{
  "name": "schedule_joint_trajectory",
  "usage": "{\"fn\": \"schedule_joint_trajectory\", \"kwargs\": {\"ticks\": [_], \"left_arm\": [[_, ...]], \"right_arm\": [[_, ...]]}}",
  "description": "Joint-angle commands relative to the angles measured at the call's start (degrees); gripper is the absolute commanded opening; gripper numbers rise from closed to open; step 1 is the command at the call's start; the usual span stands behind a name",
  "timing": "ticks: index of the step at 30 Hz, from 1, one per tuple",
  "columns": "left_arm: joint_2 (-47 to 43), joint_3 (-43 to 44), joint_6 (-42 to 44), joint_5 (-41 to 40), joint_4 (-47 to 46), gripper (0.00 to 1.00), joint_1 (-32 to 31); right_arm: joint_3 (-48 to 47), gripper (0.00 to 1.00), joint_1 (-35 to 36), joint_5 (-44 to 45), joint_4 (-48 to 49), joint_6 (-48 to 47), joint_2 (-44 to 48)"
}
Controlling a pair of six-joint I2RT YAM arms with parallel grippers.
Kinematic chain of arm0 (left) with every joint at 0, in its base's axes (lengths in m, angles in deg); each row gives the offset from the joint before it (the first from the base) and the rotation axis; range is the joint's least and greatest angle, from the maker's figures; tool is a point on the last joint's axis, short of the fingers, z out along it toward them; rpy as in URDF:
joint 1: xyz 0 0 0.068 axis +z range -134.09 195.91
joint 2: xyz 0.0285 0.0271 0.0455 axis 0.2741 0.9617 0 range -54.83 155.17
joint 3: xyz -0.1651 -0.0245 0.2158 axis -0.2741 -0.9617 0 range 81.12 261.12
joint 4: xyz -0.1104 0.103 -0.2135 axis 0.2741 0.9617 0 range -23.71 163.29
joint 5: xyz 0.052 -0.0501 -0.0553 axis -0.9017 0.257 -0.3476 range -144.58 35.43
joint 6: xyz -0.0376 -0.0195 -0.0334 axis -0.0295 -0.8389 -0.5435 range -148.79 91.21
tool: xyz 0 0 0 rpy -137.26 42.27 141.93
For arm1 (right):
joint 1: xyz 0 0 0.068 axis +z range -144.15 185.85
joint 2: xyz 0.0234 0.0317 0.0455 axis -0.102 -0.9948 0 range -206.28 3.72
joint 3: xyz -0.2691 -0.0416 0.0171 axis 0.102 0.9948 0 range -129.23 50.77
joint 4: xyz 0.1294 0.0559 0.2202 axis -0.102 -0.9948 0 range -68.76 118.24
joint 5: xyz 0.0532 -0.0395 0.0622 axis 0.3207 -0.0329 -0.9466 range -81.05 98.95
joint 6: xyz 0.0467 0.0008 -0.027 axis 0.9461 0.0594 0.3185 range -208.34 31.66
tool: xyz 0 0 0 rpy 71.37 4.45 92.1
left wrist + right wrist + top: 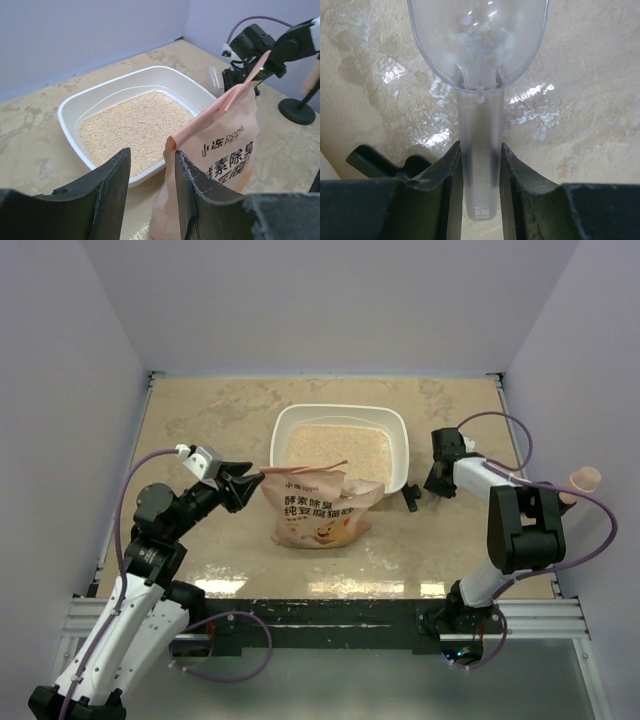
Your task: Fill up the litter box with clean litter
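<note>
The white litter box sits mid-table with clean litter spread over its floor. An orange-pink printed bag stands upright just in front of it. My left gripper is open at the bag's left top corner, and the bag's edge rests against the right finger's inner side. To the right of the box, my right gripper is shut on the handle of a clear plastic scoop, whose empty bowl hangs over the tabletop.
In the left wrist view a black stand with a round base rises toward a pink object at the table's right side. Purple walls close off the back and both sides. The mottled beige tabletop surrounds the box.
</note>
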Motion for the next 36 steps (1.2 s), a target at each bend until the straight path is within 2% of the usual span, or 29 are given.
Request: {"fn": "schedule_joint_trajectory", "kwargs": {"ticks": [1, 4, 8, 13, 18, 20, 23, 26, 27, 30, 32, 36], "left_arm": [[-0.7, 2.9, 2.3, -7.6, 1.7, 0.45, -0.3], [0.3, 5.3, 1.2, -7.5, 1.8, 0.46, -0.3], [2.0, 13.6, 0.6, -5.3, 8.8, 0.47, -0.3], [3.9, 23.3, -0.2, -2.0, 14.8, 0.53, -0.3], [8.0, 30.0, -1.9, 7.2, 20.8, 0.57, -0.3], [9.3, 32.2, -2.7, 9.5, 22.8, 0.6, -0.3], [11.9, 35.9, -3.4, 12.6, 26.8, 0.62, -0.3], [15.9, 41.5, -3.2, 14.7, 32.8, 0.62, -0.3], [17.1, 43.0, -3.2, 15.1, 34.4, 0.62, -0.3], [19.9, 48.9, -3.1, 15.5, 39.6, 0.62, -0.4], [19.7, 50.7, -4.9, 12.5, 40.2, 0.63, -1.9], [18.8, 51.4, -7.9, 10.5, 41.0, 0.63, -1.9]], "right_arm": [[-0.3, 0.0, -0.3, 3.5, -0.5, -0.9, 4.8], [-2.1, 0.0, -0.3, 4.4, -3.1, -2.1, 8.9], [-5.1, 0.0, 1.2, 4.3, -7.0, -3.4, 17.0], [-8.4, 0.0, 12.9, 2.3, -13.2, -2.7, 28.5], [-19.5, 0.0, 26.4, -2.8, -21.3, -4.9, 33.3], [-24.5, 0.0, 29.8, -7.7, -23.9, -6.1, 33.7], [-29.3, 0.0, 36.9, -10.5, -28.0, -8.4, 31.6], [-33.2, 0.0, 47.5, -6.7, -32.0, -9.8, 28.8], [-34.6, 0.0, 54.4, -4.8, -33.4, -9.4, 25.6], [-41.0, 0.0, 66.3, 4.5, -39.6, -7.8, 18.6], [-44.6, 0.0, 69.1, 7.3, -43.3, -6.9, 15.9], [-46.2, 0.0, 69.4, 14.4, -46.4, -5.5, 15.0]]}}
